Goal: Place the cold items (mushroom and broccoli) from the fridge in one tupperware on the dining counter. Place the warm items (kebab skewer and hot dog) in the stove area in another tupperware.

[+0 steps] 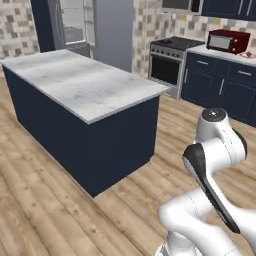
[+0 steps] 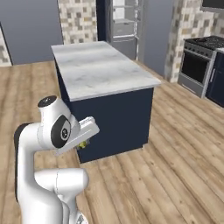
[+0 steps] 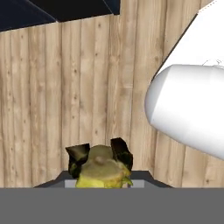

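Observation:
In the hand view my gripper [image 3: 99, 154] is shut on a lumpy yellow-green broccoli [image 3: 101, 171]. Its dark fingertips [image 3: 78, 156] press the broccoli from both sides, high above the wooden floor. From the right base camera the gripper [image 2: 82, 144] points down beside the arm, and a yellow bit of the broccoli [image 2: 82, 145] shows under the white hand. It hangs just in front of the near end of the dining counter [image 2: 100, 65], below the level of its top. The mushroom and tupperware are out of view.
The dining counter [image 1: 85, 85] is a dark blue island with a marble top. Behind it stands the fridge [image 1: 75, 25] with its door open. A stove [image 1: 172, 55] and a red microwave [image 1: 227, 41] line the right wall. Wooden floor surrounds the island.

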### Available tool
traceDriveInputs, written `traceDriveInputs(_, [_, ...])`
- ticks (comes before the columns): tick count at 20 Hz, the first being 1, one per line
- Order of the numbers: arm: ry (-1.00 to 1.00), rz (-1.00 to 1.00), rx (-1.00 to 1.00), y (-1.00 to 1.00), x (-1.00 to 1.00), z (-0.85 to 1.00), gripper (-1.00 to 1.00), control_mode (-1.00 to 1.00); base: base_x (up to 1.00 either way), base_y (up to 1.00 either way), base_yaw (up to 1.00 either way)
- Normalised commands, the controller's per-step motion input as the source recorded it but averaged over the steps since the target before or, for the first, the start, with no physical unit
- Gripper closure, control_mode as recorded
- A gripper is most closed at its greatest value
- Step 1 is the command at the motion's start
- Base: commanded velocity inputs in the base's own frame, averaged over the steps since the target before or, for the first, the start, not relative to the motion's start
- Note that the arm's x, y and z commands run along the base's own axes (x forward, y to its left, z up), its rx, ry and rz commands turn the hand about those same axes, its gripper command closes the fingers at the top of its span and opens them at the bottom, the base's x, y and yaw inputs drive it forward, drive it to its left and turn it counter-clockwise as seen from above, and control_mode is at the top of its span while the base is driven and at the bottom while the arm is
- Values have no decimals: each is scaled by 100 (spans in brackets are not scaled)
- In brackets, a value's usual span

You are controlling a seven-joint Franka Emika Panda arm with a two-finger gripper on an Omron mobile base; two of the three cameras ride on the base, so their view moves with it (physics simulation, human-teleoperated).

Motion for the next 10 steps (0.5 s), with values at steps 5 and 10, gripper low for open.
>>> traceDriveInputs(5, [0,0,0,0,0,0,100,100,-100,100,-10])
traceDriveInputs(10, [0,0,0,0,0,0,100,100,-100,100,-9])
